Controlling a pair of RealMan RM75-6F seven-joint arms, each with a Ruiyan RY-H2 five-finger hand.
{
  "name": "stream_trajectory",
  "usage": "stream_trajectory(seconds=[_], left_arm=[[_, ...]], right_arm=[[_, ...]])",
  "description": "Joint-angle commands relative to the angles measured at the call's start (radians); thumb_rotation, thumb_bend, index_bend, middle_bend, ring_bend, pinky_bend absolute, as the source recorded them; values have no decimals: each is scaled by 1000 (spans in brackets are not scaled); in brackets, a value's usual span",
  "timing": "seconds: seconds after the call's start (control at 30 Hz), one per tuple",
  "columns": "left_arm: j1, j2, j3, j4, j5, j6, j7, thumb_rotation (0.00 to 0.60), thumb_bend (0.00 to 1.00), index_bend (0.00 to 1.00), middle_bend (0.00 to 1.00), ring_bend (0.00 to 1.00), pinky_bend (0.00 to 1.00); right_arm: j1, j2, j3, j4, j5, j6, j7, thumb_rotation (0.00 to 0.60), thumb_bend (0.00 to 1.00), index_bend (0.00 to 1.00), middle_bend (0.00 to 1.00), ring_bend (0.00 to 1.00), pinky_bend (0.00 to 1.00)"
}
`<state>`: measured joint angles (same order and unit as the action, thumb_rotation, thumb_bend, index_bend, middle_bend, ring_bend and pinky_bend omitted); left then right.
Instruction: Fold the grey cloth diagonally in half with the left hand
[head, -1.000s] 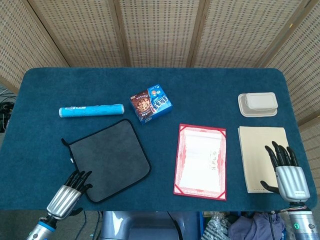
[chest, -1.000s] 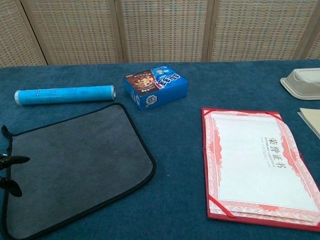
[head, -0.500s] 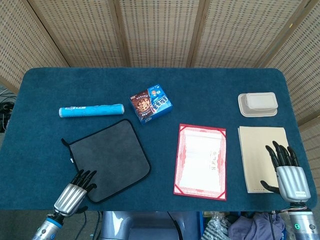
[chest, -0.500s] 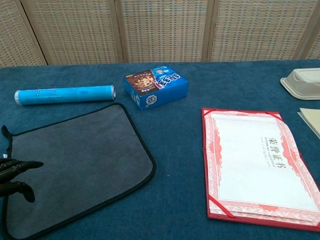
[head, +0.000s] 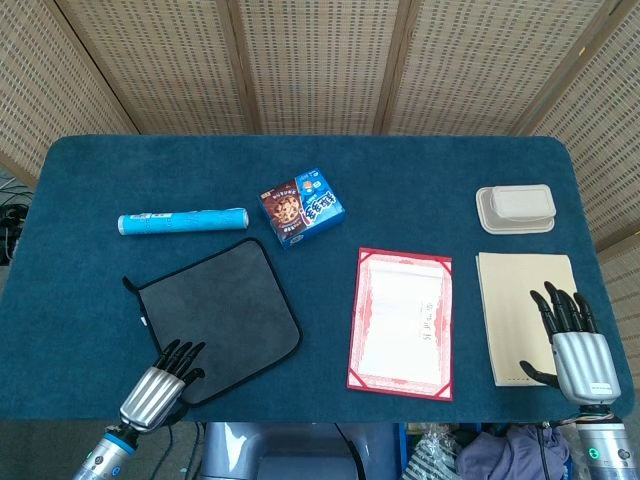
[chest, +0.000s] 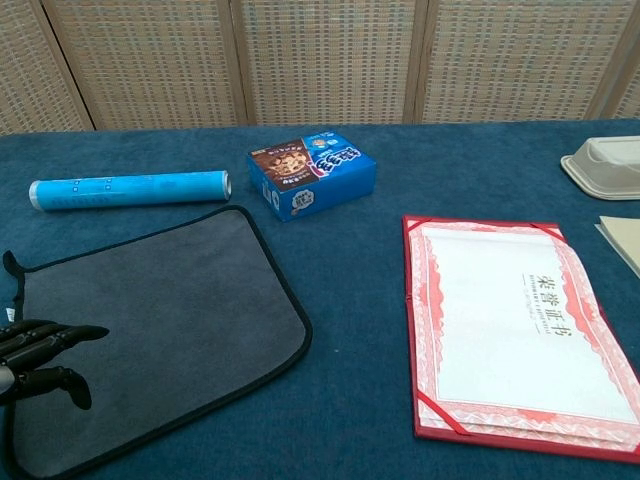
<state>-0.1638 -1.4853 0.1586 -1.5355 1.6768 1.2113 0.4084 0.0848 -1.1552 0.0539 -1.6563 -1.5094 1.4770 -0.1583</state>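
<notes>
- The red-bordered certificate (chest: 515, 335) lies face up in its red folder; dark Chinese characters run down its right side, too small to read with confidence.
- The blue cookie box (head: 303, 207) shows chocolate-chip cookies and white lettering on its lid, not legible here. The blue tube (head: 182, 221) carries small pale print, also unreadable.
- Against the frames a second ago, the left hand (head: 163, 387) has moved rightward along the near edge of the grey cloth (head: 215, 317); in the chest view its fingertips (chest: 88, 333) now reach further over the fabric. Nothing else has shifted.
- The grey cloth lies flat and unfolded on the blue counter (head: 90, 290), just in front of the tube, black-edged, with its near corner under the left hand's fingers.
- The left hand is released, fingers extended over the cloth's near corner, grasping nothing visible.
- The right hand (head: 575, 345) hovers released, fingers apart, above the right part of a cream folder (head: 525, 305); a beige lidded container (head: 515, 208) sits beyond.
</notes>
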Motion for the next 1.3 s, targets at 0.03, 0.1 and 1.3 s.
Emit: stream_trajectory(seconds=[0.03,0.1,1.3], left_arm=[[-2,2,1,-1,-5,-4,7,600,269,318,0,0,0],[-3,5,-1,-3,-7,-4,17,600,270,318,0,0,0],[-31,-2,-16,-3,-69,-34,36,600,316,490,0,0,0]], right_arm=[[-1,0,1,0,0,3,3,600,0,0,0,0,0],[-2,0,2,0,0,5,6,600,0,0,0,0,0],[-9,-6,10,-2,4,20,16,600,0,0,0,0,0]])
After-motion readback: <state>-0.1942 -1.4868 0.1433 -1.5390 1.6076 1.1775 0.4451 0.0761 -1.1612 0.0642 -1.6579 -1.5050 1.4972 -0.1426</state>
